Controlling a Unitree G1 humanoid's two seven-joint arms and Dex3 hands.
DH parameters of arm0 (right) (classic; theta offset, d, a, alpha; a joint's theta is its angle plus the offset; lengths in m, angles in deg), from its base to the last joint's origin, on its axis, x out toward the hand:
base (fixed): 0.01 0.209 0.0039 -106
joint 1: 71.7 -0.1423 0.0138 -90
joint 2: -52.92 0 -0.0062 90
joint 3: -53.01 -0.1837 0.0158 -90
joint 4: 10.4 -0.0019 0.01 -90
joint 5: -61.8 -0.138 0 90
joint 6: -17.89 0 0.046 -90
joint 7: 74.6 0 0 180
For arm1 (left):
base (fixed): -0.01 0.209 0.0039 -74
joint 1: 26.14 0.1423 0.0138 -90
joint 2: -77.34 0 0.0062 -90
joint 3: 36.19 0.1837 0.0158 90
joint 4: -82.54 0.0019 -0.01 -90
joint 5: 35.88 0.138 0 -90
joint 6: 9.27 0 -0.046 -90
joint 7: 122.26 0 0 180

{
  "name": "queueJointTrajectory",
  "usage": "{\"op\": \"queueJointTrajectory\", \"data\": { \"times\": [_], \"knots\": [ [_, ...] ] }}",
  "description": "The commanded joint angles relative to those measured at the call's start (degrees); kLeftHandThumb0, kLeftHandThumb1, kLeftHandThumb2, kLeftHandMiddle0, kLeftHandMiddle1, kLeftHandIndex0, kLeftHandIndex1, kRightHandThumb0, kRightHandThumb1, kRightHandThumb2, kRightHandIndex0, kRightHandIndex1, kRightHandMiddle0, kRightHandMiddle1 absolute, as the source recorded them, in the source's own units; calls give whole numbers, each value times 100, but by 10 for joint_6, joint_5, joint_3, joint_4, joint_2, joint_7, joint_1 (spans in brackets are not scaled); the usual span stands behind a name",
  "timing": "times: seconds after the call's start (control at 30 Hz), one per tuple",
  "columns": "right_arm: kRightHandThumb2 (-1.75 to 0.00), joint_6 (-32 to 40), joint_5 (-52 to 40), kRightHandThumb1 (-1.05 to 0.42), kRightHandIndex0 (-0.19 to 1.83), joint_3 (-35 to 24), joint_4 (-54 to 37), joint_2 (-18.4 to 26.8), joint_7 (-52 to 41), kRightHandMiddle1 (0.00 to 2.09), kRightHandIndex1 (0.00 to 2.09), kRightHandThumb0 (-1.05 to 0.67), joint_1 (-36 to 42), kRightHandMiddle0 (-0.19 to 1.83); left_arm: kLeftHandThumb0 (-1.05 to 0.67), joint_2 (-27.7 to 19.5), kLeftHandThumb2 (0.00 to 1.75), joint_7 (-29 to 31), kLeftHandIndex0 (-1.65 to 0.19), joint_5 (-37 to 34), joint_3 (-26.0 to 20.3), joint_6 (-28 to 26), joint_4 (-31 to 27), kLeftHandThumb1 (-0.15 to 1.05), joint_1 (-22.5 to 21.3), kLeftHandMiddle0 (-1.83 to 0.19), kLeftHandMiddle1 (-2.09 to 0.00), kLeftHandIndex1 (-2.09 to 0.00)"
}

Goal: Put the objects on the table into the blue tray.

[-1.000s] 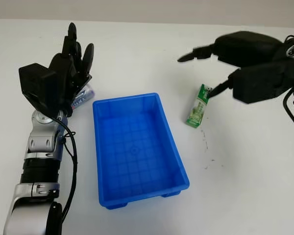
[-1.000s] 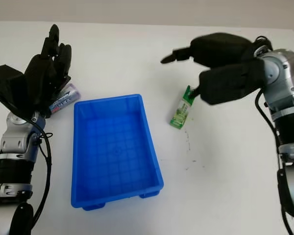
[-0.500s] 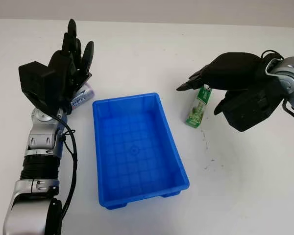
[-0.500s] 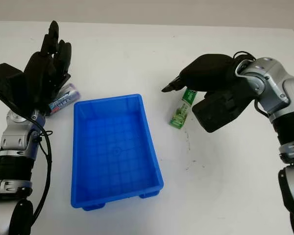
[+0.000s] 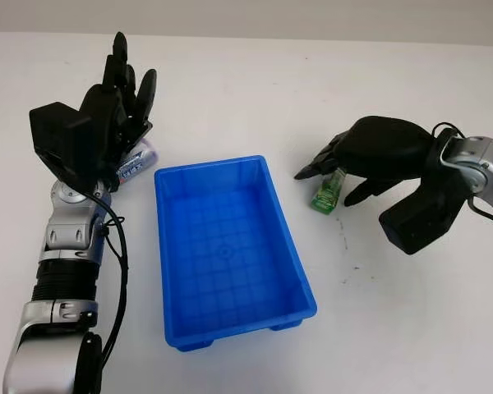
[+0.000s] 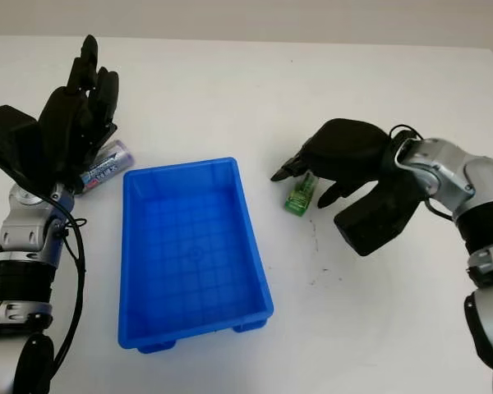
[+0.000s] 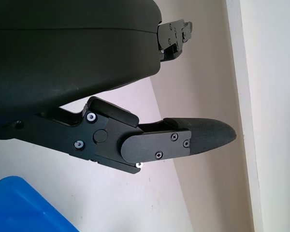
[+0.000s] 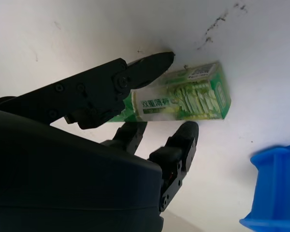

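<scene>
A green box lies on the white table just right of the blue tray. My right hand is down over the box, open, its thumb along one long side and two fingers at the other side of the green box. The box still lies flat on the table. A silver and purple tube lies left of the tray's far corner. My left hand stands upright beside that tube, open, partly hiding it. The tray holds nothing.
Dark scuff marks dot the table right of the tray, near my right forearm. The white table stretches back behind the tray to a pale wall.
My right hand has dropped from above the green box down onto it and swung its fingers around it. The box and the left hand have stayed put.
</scene>
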State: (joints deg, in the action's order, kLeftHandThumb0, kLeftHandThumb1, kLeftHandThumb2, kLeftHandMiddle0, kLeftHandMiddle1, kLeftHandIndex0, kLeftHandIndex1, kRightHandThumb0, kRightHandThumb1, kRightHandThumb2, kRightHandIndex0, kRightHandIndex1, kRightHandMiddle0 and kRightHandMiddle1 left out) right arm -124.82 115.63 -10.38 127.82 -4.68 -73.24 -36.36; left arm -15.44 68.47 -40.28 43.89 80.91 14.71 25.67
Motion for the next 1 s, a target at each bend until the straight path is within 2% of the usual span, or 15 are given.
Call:
{"op": "queueJointTrajectory", "data": {
  "times": [0.0,0.07,0.13,0.2,0.33,0.43,0.57,0.73,0.87,0.97],
  "knots": [
    [-6,-9,40,-90,31,30,14,11,44,146,154,-41,4,34,-77,-9,51,-2,19,2,0,-2,-6,105,-12,19,0,0],
    [-5,-9,77,-90,33,49,24,13,106,157,166,-44,2,36,-78,-10,51,-5,19,5,0,-2,-5,105,-14,19,0,0],
    [-6,-4,109,-91,35,68,36,15,163,182,190,-47,-3,37,-77,-10,52,-6,19,4,-1,1,-2,105,-15,19,0,-1],
    [-6,9,135,-92,43,84,45,14,219,191,203,-52,-6,40,-77,-10,52,-8,19,5,-2,3,1,105,-17,19,0,-1],
    [-8,37,165,-103,85,104,69,7,332,207,209,-53,-17,57,-77,-12,52,-6,19,5,-1,8,4,105,-18,19,0,0],
    [-17,61,160,-105,103,107,93,-6,375,209,209,-51,-31,68,-76,-14,53,-3,19,4,0,11,8,105,-20,19,0,0],
    [-9,78,115,-103,109,84,110,-27,379,209,209,-48,-57,78,-77,-13,53,-4,18,2,0,13,11,105,-21,19,0,-1],
    [-5,73,33,-96,102,40,113,-55,374,203,209,-40,-91,72,-77,-13,53,-6,17,4,1,11,12,105,-21,19,-1,-3],
    [-6,44,-68,-100,107,-10,112,-84,307,209,209,-39,-116,78,-78,-11,53,-7,18,4,3,9,11,105,-21,19,-1,-3],
    [-9,31,-188,-104,114,-63,98,-120,194,209,209,-37,-120,91,-79,-10,52,-7,17,6,4,10,11,105,-19,19,-1,-4]
  ]
}}
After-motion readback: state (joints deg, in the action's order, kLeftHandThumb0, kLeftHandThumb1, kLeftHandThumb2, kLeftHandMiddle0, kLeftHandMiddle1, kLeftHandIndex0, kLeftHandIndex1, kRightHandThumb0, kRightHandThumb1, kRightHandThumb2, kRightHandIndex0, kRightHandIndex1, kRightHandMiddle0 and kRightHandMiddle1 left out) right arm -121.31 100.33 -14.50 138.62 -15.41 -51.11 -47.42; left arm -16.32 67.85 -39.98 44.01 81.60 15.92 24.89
